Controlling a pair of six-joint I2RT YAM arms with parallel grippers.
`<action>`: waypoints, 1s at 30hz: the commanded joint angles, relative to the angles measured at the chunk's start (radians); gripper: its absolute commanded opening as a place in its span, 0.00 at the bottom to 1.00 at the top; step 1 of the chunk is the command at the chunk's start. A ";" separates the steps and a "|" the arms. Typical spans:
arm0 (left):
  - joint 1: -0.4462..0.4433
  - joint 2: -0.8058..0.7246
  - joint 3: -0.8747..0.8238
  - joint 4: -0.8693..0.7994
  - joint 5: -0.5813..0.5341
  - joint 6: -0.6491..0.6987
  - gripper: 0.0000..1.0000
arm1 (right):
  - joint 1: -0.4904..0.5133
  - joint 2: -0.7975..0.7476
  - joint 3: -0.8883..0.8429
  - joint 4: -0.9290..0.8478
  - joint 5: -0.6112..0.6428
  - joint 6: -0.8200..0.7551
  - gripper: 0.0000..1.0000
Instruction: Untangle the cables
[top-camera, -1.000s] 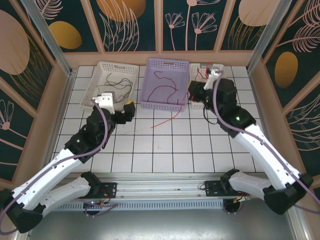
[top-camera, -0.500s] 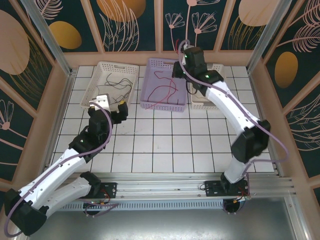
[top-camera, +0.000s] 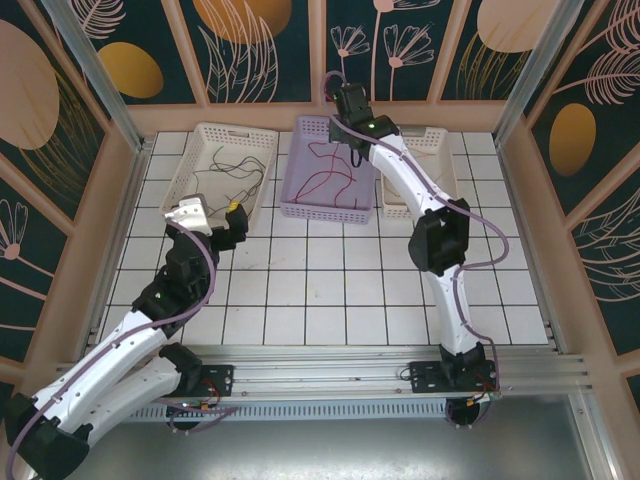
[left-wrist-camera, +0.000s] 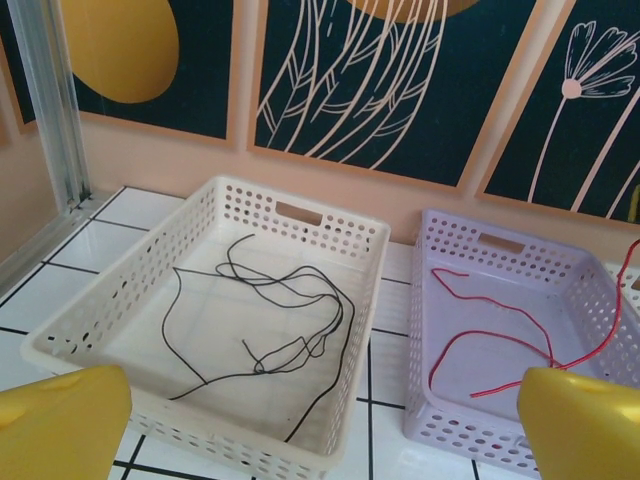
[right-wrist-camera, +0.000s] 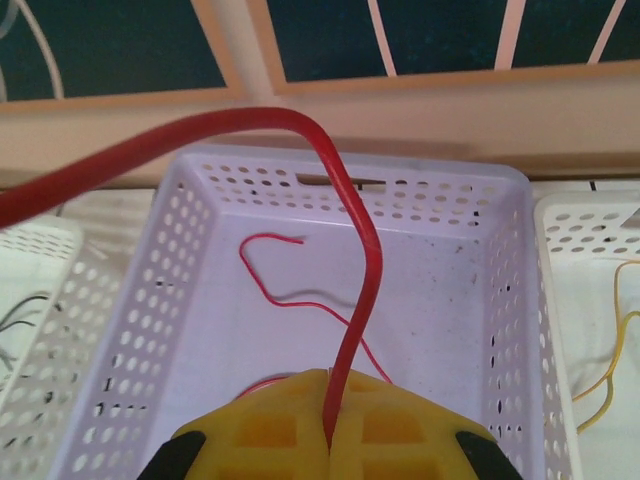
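- The bench is white glazed tile with dark grout, flat and hard under the lavender basket.
- That lavender basket is perforated plastic, rectangular, with slotted handles. A first white basket of the same make sits just left of it, a second white basket just right.
- The right pincer hangs over the lavender basket, its yellow pads nipped tight on the red cable.
- The left pincer is off to the lavender basket's left, jaws spread wide and empty.
- The red cable arcs up from the lavender basket's floor. It looks thin, limp, featherweight and smooth-coated, so I'd guess it slips unless pinched near an end.
- The black cables curl loosely in the basket to the left, and the yellow cable lies in the one to the right. Both look equally floppy.
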 joint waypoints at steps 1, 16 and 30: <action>0.006 -0.005 -0.013 0.050 -0.006 0.013 0.98 | -0.030 0.052 0.047 -0.030 0.020 0.005 0.00; 0.006 -0.010 -0.038 0.096 0.036 0.034 0.98 | -0.064 0.209 0.020 -0.015 -0.035 0.036 0.00; 0.006 -0.009 -0.040 0.102 0.040 0.046 0.98 | -0.050 0.251 -0.038 -0.008 -0.066 0.015 0.00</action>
